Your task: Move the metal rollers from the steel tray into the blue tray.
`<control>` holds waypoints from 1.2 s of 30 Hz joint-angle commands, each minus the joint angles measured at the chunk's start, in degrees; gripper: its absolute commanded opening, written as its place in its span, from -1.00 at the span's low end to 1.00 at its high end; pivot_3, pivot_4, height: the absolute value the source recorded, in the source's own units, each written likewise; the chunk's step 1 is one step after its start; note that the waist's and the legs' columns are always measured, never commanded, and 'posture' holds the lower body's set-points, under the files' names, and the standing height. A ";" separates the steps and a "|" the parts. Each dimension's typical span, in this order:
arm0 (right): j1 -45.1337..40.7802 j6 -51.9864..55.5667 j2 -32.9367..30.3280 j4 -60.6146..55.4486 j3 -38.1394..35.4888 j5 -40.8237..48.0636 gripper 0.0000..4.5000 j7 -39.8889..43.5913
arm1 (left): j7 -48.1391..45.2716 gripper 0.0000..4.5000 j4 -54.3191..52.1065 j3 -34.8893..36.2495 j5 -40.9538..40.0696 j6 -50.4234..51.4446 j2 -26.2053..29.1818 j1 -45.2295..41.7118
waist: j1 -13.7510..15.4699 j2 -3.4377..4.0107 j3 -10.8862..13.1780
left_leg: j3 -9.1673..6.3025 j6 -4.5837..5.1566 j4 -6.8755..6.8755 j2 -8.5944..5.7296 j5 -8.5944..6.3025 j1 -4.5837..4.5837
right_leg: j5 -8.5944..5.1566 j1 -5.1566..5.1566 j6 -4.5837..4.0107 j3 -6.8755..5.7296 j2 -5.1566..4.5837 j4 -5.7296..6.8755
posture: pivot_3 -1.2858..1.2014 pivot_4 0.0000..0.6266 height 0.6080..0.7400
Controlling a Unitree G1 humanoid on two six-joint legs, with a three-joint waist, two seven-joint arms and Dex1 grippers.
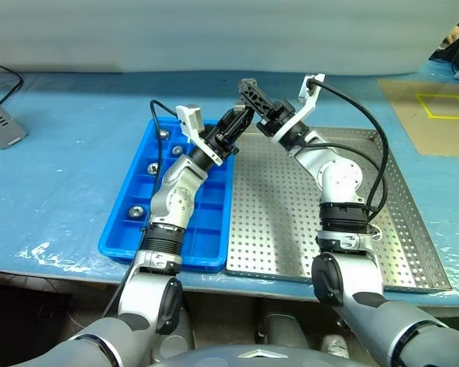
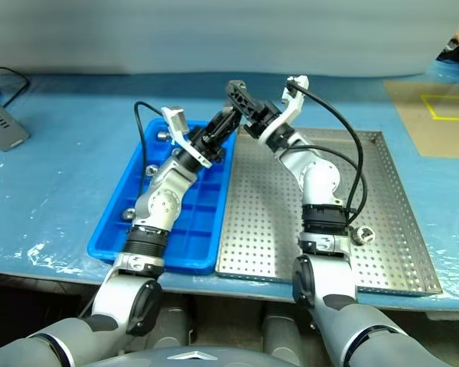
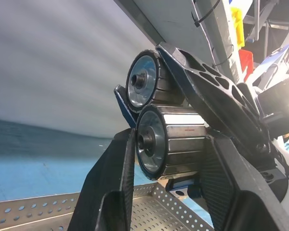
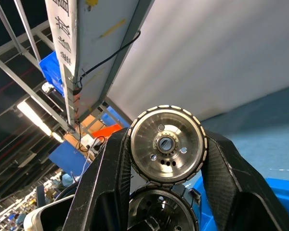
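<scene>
Both grippers are raised and meet over the seam between the blue tray (image 1: 206,222) and the steel tray (image 1: 275,222). My right gripper (image 1: 252,93) is shut on a metal roller (image 4: 167,143). A second roller (image 3: 171,142) sits directly against the first. My left gripper (image 1: 241,122) is shut on this second roller, one finger on each end face. Four more rollers lie in compartments on the left side of the blue tray, one of them near its front (image 1: 135,211). Another roller (image 2: 362,235) rests on the steel tray near its right rim.
A grey device (image 1: 0,122) with a black cable sits on the blue table cover at far left. A brown mat with yellow markings (image 1: 436,115) lies at far right. Cables loop from both wrists over the trays.
</scene>
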 commanded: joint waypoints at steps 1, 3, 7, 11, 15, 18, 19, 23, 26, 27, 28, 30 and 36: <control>-1.01 -1.58 0.22 -2.47 -0.37 0.13 -0.25 0.05 | 2.00 -0.32 -1.02 -0.30 0.85 0.69 0.16 -0.11 | 0.00 0.00 0.00 | 0.00 0.00 0.01 0.00 0.00 0.00 | 0.00 0.00 0.00 0.00 0.00 0.00 | -0.02 -0.52 1.00; -1.48 -3.02 0.19 -1.85 -0.51 -1.23 -0.25 -0.61 | 2.97 -0.32 -1.16 0.35 0.44 0.80 -0.15 0.42 | 0.00 0.00 0.00 | 0.00 0.00 0.01 -0.01 0.00 0.00 | 0.00 0.00 0.00 0.00 -0.01 0.00 | -0.03 -0.52 1.00; -3.75 -9.43 0.70 0.67 -2.51 -4.83 -0.25 -3.59 | 9.78 -0.32 1.15 4.70 -0.75 -1.12 -1.61 -0.65 | -0.09 0.00 0.00 | 0.00 0.00 0.01 0.00 0.00 0.00 | 0.00 0.00 0.00 0.00 0.00 0.00 | -0.03 -0.52 1.00; -7.19 -15.73 1.44 5.71 -7.67 -4.18 -0.25 -8.61 | 15.76 -0.32 3.47 9.23 -4.56 -2.49 -2.87 -2.20 | -0.20 0.00 0.00 | 0.00 -0.04 0.01 0.01 0.02 0.02 | 0.00 -0.02 0.00 0.00 0.00 0.04 | -0.02 -0.52 1.00; -9.58 -17.46 2.61 9.46 -14.44 3.29 -0.25 -13.76 | 22.30 -0.32 5.61 14.76 -11.73 -3.95 -3.85 -4.16 | -0.01 0.00 0.00 | 0.00 -0.03 0.00 -0.01 0.01 0.01 | 0.00 -0.02 0.00 0.02 0.01 0.03 | -0.02 -0.52 1.00; -10.90 -18.45 3.42 11.50 -18.60 7.64 -0.25 -16.40 | 25.64 -0.32 6.96 18.77 -15.68 -4.68 -4.53 -5.58 | 0.46 -0.01 0.01 | -0.01 0.04 0.03 -0.05 -0.03 -0.07 | 0.06 0.02 0.09 0.02 0.00 0.00 | -0.02 -0.52 1.00; -11.32 -18.83 3.67 12.13 -20.00 8.96 -0.25 -17.20 | 26.34 -0.32 7.28 20.14 -16.67 -4.99 -4.71 -6.03 | 0.35 -0.02 0.00 | -0.01 0.07 0.05 -0.05 -0.05 -0.11 | 0.13 0.02 0.21 0.02 0.00 -0.02 | -0.02 -0.52 1.00; -9.80 -14.73 1.71 9.70 -15.39 7.40 -0.25 -13.18 | 23.70 -0.32 4.36 19.54 -17.55 -4.01 -2.42 -6.04 | -0.40 -0.02 0.01 | -0.01 0.12 0.08 -0.01 -0.09 -0.14 | 0.15 -0.09 0.24 0.00 0.03 0.00 | -0.03 -0.52 1.00; -5.05 -8.65 -4.15 3.64 -0.32 -2.61 -0.25 -3.37 | 15.52 -0.32 -3.46 13.38 -15.24 0.81 3.58 -3.75 | -0.16 -0.10 0.06 | -0.14 0.08 0.09 0.01 -0.04 -0.44 | 0.17 -0.21 0.27 -0.15 0.04 -0.03 | -0.03 -0.52 1.00; -3.68 -7.38 -6.12 2.02 3.42 -4.48 -0.25 -0.24 | 13.21 -0.32 -5.45 11.66 -13.93 2.25 6.45 -2.76 | -0.20 -0.10 0.06 | -0.16 0.07 0.09 0.02 -0.03 -0.43 | 0.17 -0.21 0.28 -0.16 0.05 -0.02 | -0.03 -0.52 1.00; -2.54 -6.53 -7.88 0.60 6.67 -6.33 -0.25 2.59 | 11.20 -0.32 -7.24 10.29 -12.77 3.55 9.29 -1.78 | -0.23 -0.10 0.06 | -0.19 0.06 0.09 0.03 -0.03 -0.40 | 0.17 -0.21 0.28 -0.17 0.07 -0.01 | -0.02 -0.52 1.00; -0.57 -5.14 -11.07 -1.79 12.07 -9.45 -0.25 7.65 | 8.28 -0.32 -10.57 8.92 -11.40 5.79 14.93 0.42 | -0.17 -0.09 0.05 | -0.21 0.00 -0.01 0.05 -0.01 -0.23 | 0.17 -0.13 0.29 -0.19 0.08 0.00 | -0.02 -0.52 1.00; 3.24 -4.93 -17.62 -3.44 25.53 -20.61 -0.25 17.73 | 3.27 -0.32 -17.81 8.51 -9.53 9.94 26.77 6.57 | 0.34 -0.13 0.07 | -0.20 -0.08 0.06 0.02 0.03 -0.15 | 0.04 0.01 0.09 -0.17 0.04 -0.01 | 0.01 -0.52 1.00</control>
